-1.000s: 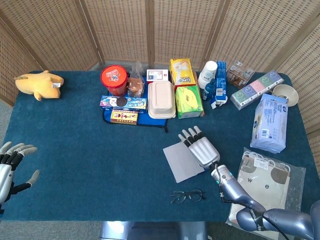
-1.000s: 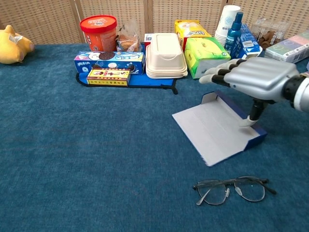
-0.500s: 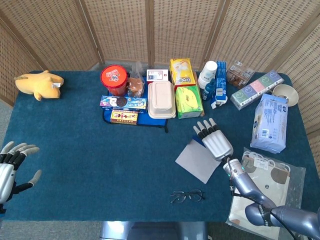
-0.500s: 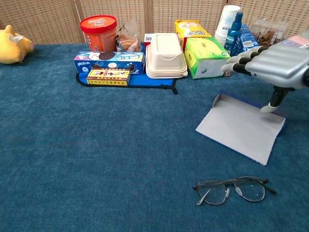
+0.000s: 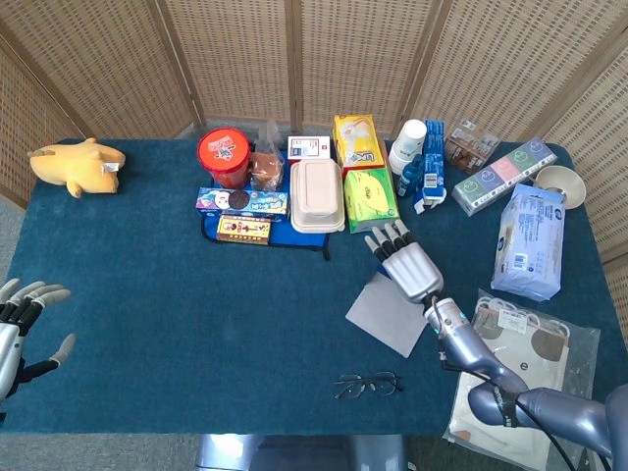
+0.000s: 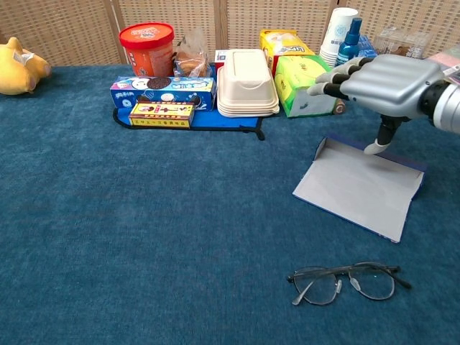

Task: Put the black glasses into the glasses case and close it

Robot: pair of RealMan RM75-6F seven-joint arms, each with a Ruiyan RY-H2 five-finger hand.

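The black glasses (image 5: 366,385) (image 6: 348,282) lie unfolded on the blue cloth near the table's front edge. Behind them the glasses case (image 5: 388,314) (image 6: 359,190) lies open and flat, grey inside with a dark blue rim. My right hand (image 5: 407,265) (image 6: 381,83) hovers over the case's far edge, fingers spread and holding nothing; its thumb points down at the far rim. My left hand (image 5: 25,314) is at the lower left table edge in the head view, fingers apart and empty.
Across the back stand a red tub (image 5: 224,157), a white lunch box (image 5: 316,194), a green tissue box (image 5: 371,198) and bottles. A yellow plush (image 5: 78,162) lies far left. A blue wipes pack (image 5: 530,240) and a plastic bag (image 5: 520,353) lie at the right.
The case slid to the right under my right hand and turned; the hand has since moved left and back along its far edge. The glasses have not moved.
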